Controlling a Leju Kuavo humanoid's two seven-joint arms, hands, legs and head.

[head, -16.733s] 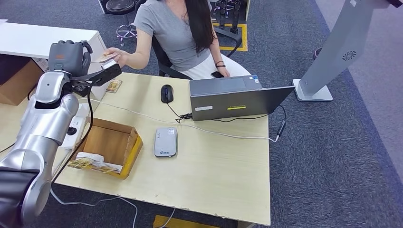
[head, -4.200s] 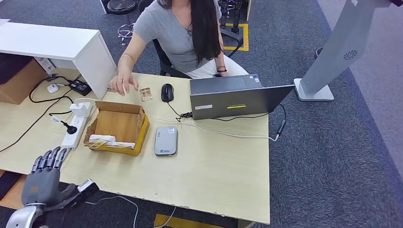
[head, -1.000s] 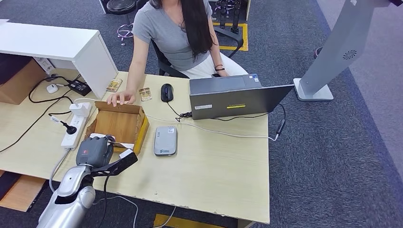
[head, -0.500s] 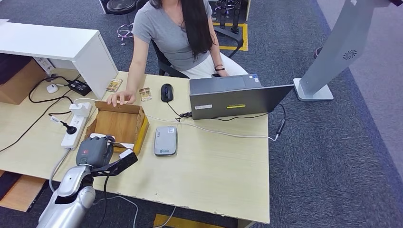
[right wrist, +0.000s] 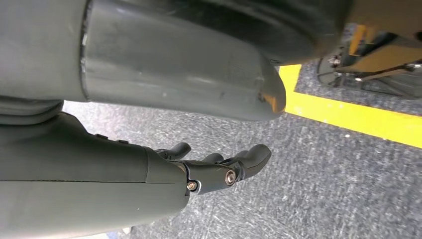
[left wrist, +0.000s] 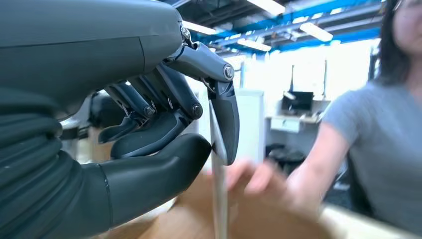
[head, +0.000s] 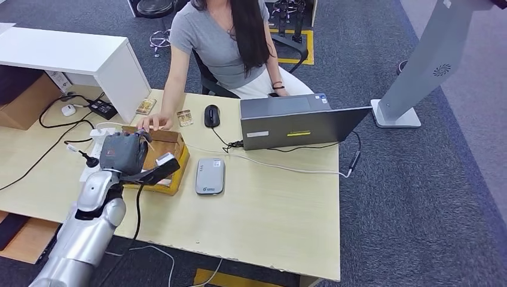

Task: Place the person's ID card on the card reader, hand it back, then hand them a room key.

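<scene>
My left hand (head: pixel 124 152) hovers over the cardboard box (head: pixel 172 179), on the side near the person. In the left wrist view my left hand (left wrist: pixel 149 129) pinches a thin white room key card (left wrist: pixel 218 194), seen edge-on, between the thumb and a finger. The person's hand (head: pixel 154 122) rests on the box's far edge, just beyond my hand. The grey card reader (head: pixel 210 176) lies on the desk right of the box with nothing on it. Two small cards (head: pixel 184 118) (head: pixel 144 106) lie by the person. My right hand (right wrist: pixel 214 167) hangs above the carpet, holding nothing.
An open laptop (head: pixel 296 122) and a black mouse (head: pixel 211 115) stand at the desk's far side, with a cable (head: pixel 281 166) running across behind the reader. A white power strip (head: pixel 92 156) lies left of the box. A white cabinet (head: pixel 72 57) stands at far left.
My left hand has risen from the box's near end and moved toward the person with the card in it. The person's hand stays on the box edge.
</scene>
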